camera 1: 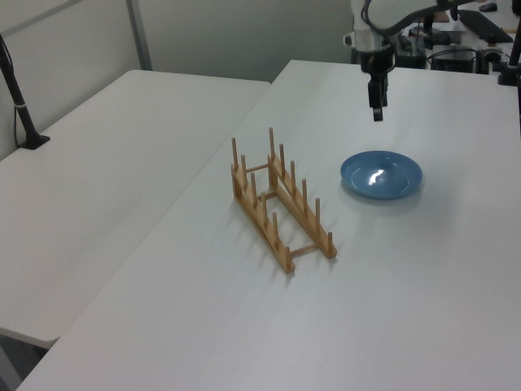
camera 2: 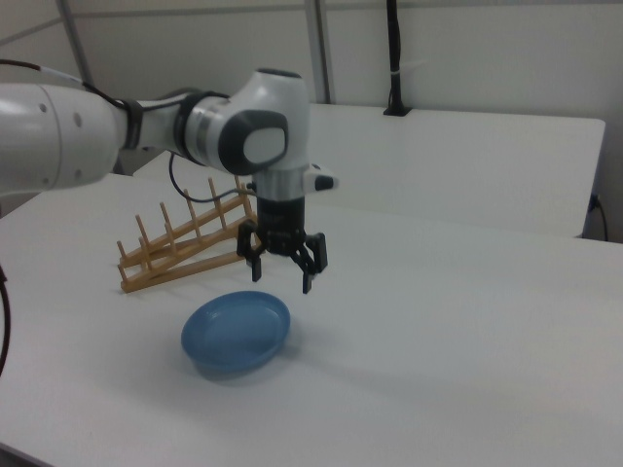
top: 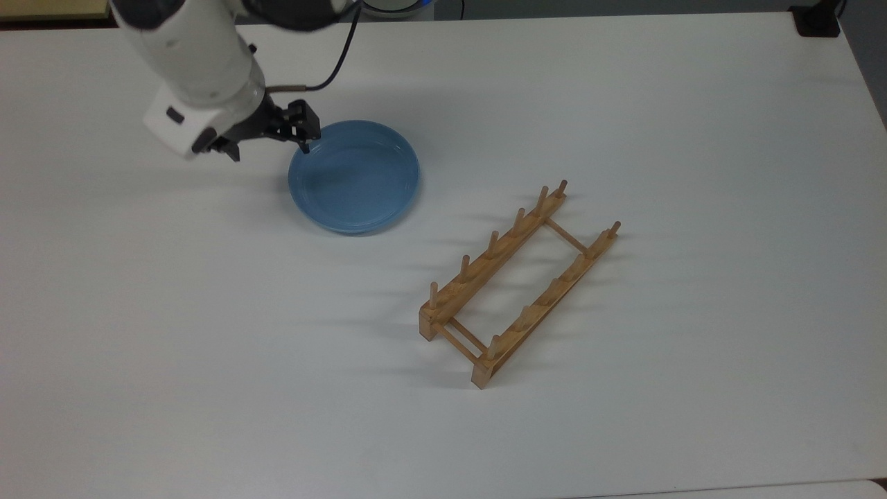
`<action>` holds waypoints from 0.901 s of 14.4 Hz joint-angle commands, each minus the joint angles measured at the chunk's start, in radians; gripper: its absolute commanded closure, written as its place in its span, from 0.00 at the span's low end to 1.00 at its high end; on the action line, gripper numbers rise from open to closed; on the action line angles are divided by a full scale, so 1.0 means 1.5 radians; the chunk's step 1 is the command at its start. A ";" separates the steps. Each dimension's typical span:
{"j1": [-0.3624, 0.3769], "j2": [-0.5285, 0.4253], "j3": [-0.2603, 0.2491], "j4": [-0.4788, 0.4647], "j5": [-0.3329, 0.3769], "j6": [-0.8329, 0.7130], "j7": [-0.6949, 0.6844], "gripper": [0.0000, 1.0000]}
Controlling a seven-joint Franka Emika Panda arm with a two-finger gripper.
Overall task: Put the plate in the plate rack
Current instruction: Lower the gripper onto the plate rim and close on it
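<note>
Open gripper above the plate's edge, rack standing empty.

In the top view the arm's white wrist hides most of the gripper (top: 267,144); the right view shows it (camera 2: 282,272) plainly, fingers spread wide and holding nothing, clear above the plate (camera 2: 237,330). The plate lies flat on the white table (top: 624,104), well apart from the plate rack (top: 516,281).

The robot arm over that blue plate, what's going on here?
A single robot arm has its gripper hanging open just above the rim of a light-blue plate, not touching it. The plate lies flat on the white table. The wooden plate rack stands apart from the plate, with nothing in it. So the plate is not yet picked up and the racking has not begun.
</note>
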 commanded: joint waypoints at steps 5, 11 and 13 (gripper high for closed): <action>0.029 0.081 -0.006 -0.004 0.009 0.037 -0.060 0.03; 0.032 0.093 -0.002 -0.015 -0.026 0.066 -0.093 0.40; 0.033 0.098 -0.001 -0.016 -0.030 0.078 -0.093 0.44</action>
